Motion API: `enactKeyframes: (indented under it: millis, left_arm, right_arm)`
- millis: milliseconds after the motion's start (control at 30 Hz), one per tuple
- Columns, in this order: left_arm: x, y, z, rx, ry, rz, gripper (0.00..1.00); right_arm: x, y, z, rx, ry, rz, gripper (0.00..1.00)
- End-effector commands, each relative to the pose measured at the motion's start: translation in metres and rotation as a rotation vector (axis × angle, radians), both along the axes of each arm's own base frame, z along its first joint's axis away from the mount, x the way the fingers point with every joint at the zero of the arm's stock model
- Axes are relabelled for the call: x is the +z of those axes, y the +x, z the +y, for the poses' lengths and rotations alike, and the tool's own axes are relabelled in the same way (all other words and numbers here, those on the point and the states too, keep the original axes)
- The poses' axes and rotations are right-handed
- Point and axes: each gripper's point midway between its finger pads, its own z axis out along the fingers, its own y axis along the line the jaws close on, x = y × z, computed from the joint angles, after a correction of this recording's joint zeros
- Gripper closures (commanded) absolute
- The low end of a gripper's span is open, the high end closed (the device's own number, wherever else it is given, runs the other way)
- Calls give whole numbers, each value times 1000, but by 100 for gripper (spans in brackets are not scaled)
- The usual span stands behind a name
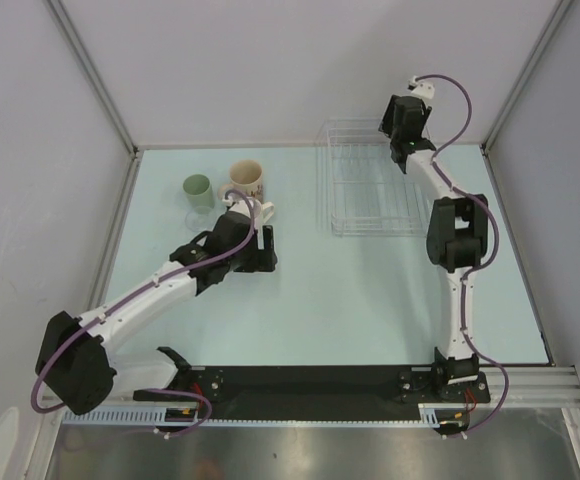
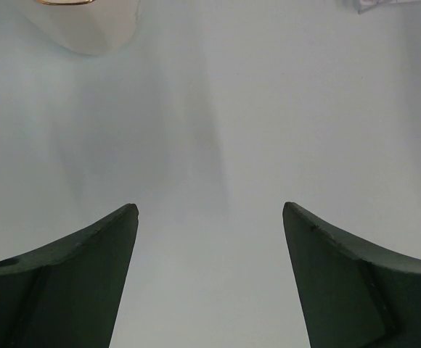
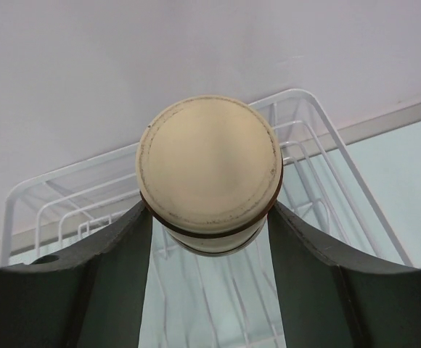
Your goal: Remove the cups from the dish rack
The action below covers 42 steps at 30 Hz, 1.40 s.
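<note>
Right wrist view is showing my right claw [image 3: 209, 209] pinching a tan cup [image 3: 209, 170] by its sides. Its round base is facing the lens, above the white wire dish rack [image 3: 327, 138]. My left claw [image 2: 210, 217] is hanging wide open over the table [image 2: 218, 130], gripping nothing. Overhead, a cream mug [image 1: 246, 179] and a pale green cup [image 1: 198, 190] are standing left of the rack; any print on the mug is too small for reading.

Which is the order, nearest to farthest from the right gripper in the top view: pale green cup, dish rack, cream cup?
1. dish rack, under the right gripper holding the tan cup.
2. cream cup, left of the rack.
3. pale green cup, farthest left.
</note>
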Motion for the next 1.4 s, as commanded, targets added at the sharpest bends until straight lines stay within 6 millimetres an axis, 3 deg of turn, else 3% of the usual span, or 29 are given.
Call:
enactKeyframes:
  millis: [0, 67, 100, 133, 167, 200, 233, 300, 367, 433, 500, 533, 567, 600, 667, 700, 767, 800, 867, 1033, 1200, 1367]
  left_arm:
    - [23, 1, -3, 13, -54, -59, 14]
    - [32, 1, -2, 19, -69, -77, 14]
    - [37, 1, -2, 24, -79, -86, 14]
    - [43, 1, -2, 26, -91, -98, 13]
    - [49, 2, -3, 27, -101, -107, 14]
    - [54, 2, -3, 33, -114, -113, 13]
    - [59, 2, -4, 34, -127, -121, 13]
    - [74, 2, -7, 38, -169, -142, 13]
    - [89, 3, -10, 44, -214, -168, 13]
    - [99, 2, -13, 40, -254, -187, 12]
    - [116, 2, -20, 28, -322, -213, 12]
    - [122, 1, -23, 19, -347, -219, 12]
    - [132, 2, -27, 19, -386, -232, 12]
    - [139, -1, -30, 3, -417, -237, 11]
    - [151, -2, -35, -7, -478, -261, 10]
    - [159, -4, -37, -19, -506, -275, 9]
    - [169, -4, -41, -28, -562, -303, 8]
    - [173, -4, -42, -23, -582, -312, 7]
    - [184, -8, -50, -55, -657, -324, 7]
    - [204, -13, -69, -118, -826, -332, 5]
    - [199, -15, -83, -148, -928, -278, 5]
    - [194, -17, -94, -159, -1037, -225, 6]
  right_arm:
    - [119, -34, 6, -4, 73, -206, 100]
    - [111, -47, 9, 5, 100, -171, 100]
    - [134, -60, 11, 14, 122, -201, 100]
    - [124, -68, 15, 28, 144, -174, 100]
    - [128, -78, 17, 34, 156, -166, 100]
    - [149, -91, 21, 51, 167, -192, 100]
    - [143, -101, 25, 69, 170, -162, 100]
    - [164, -125, 32, 108, 206, -171, 100]
    - [156, -142, 44, 180, 267, -127, 100]
    - [177, -168, 58, 283, 332, -139, 100]
    - [169, -188, 71, 349, 421, -101, 100]
    - [186, -208, 80, 429, 460, -124, 100]
    - [189, -218, 86, 470, 499, -128, 100]
    - [172, -228, 90, 484, 545, -87, 100]
    - [189, -257, 102, 579, 591, -110, 100]
    - [178, -266, 105, 591, 634, -95, 100]
    - [191, -292, 113, 692, 676, -126, 100]
    - [175, -303, 119, 733, 711, -88, 100]
    - [188, -324, 124, 809, 775, -143, 100]
    - [174, -358, 133, 879, 913, -137, 100]
    - [178, -376, 137, 916, 991, -167, 100]
    - [168, -382, 141, 918, 1085, -166, 100]
